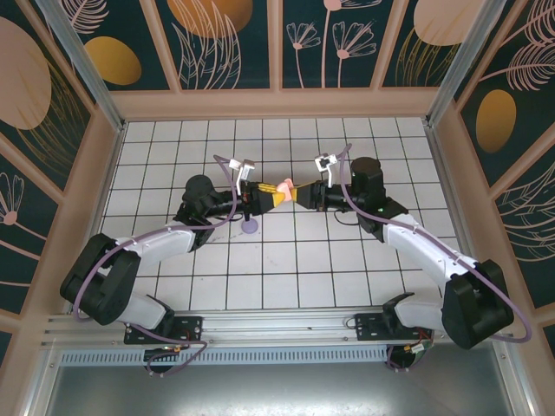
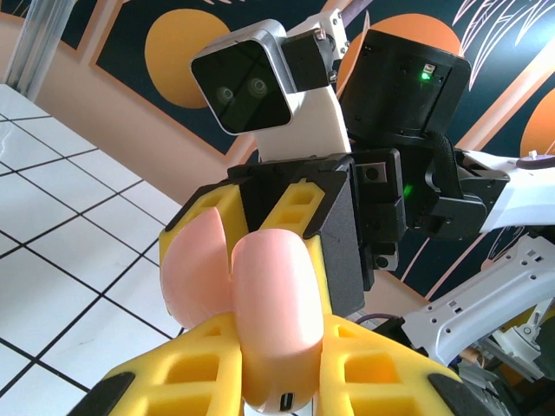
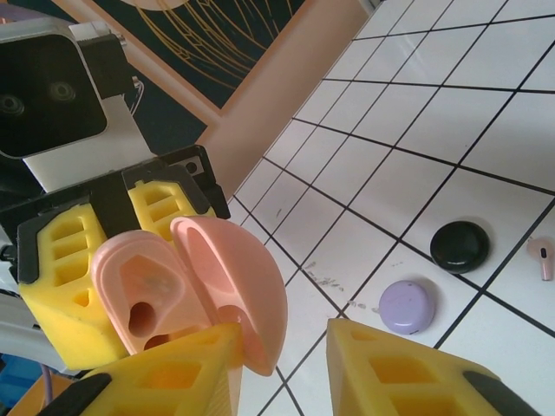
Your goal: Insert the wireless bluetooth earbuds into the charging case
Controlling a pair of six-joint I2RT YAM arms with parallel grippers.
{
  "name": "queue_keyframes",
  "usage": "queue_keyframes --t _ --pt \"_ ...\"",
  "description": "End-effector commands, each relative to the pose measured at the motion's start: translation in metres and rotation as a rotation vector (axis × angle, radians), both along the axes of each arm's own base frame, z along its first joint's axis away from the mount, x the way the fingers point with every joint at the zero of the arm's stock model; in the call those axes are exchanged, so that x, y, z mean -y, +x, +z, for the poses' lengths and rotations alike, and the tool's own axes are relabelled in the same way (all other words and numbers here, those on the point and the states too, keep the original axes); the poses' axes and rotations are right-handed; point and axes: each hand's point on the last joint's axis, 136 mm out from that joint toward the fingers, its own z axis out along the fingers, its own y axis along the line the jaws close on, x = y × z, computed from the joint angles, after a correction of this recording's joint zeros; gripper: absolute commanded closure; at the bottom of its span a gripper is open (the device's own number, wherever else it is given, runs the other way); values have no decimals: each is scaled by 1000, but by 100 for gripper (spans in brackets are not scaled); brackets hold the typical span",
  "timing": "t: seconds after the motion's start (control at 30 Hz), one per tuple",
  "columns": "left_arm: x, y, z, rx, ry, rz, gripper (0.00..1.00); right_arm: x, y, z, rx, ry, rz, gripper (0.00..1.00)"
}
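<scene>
A pale pink charging case (image 1: 283, 186) hangs above the middle of the tiled floor. My left gripper (image 2: 277, 347) is shut on its base, port end toward the wrist. The case (image 3: 139, 286) stands open, and the wells that show are bare. Its lid (image 3: 234, 277) leans against one finger of my right gripper (image 3: 282, 334), which is partly open and closing. One pale pink earbud (image 3: 544, 257) lies on a tile at the right edge of the right wrist view. The other earbuds are out of view.
A shut light purple case (image 3: 406, 305) and a shut black case (image 3: 460, 245) lie on the tiles below the grippers. The purple case (image 1: 250, 227) sits just under the left arm. Dark teal walls (image 1: 277, 104) with pink frames ring the floor.
</scene>
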Motion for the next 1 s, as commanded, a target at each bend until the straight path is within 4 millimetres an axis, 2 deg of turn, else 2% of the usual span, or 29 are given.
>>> queue_keyframes --t 0.0,0.1,0.37,0.43,0.53,0.63,0.77,0.97 --pt "2 -8 13 48 -31 -39 100 -5 6 19 61 27 -3 71" --pt "2 -8 13 50 -32 -40 100 -5 7 18 56 24 -5 75" --pt "2 -6 10 36 -26 -33 100 -6 7 22 58 27 -5 100" --pt "2 -2 7 23 -20 -16 89 -7 8 23 60 22 -11 100" --pt "1 8 1 9 1 44 54 -4 11 23 66 0 -33 100" --pt "-2 21 -5 11 43 123 36 1 17 17 71 -63 -72 100" --pt "-8 33 -7 69 138 200 24 11 26 6 82 -172 -113 100" --pt "-17 44 -8 152 325 199 17 26 35 0 131 -323 -140 100"
